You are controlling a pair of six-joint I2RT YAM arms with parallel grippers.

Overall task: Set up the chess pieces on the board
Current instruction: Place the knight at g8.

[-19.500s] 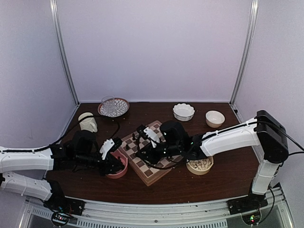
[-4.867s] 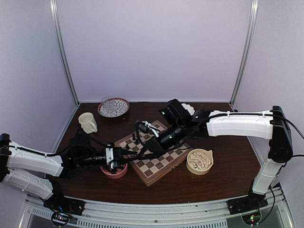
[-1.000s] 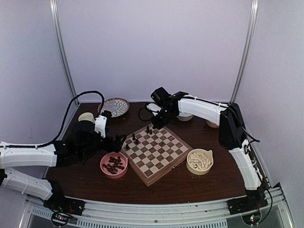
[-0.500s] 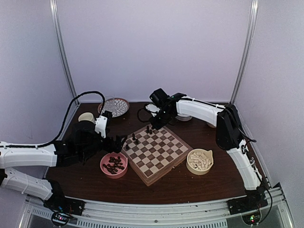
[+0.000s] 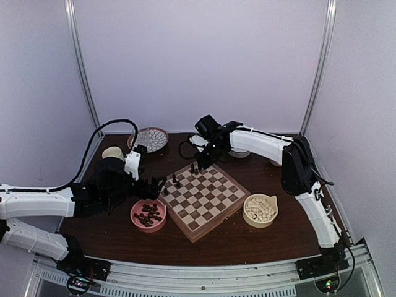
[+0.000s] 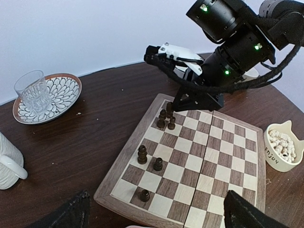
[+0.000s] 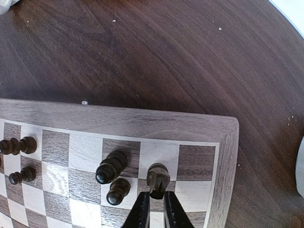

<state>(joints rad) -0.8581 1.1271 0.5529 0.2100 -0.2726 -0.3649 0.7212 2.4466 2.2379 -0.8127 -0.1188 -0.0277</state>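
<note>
The right arm (image 5: 260, 141) stretches to the board's (image 7: 223, 156) far corner, right pincer (image 7: 156, 194) grasping a dark chess piece (image 7: 157, 178) standing there; left pincer (image 5: 156, 184) hangs released beside the board. Dark wooden surface (image 5: 291, 229), pale walls (image 5: 204, 62).

At the board's (image 7: 142, 118) far corner, the right gripper (image 7: 156, 194) pinches the dark piece (image 7: 157, 176) between its fingers.

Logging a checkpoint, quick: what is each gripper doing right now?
Left gripper: open, holding nothing.
Right gripper: closed on a dark chess piece standing near the board corner.
</note>
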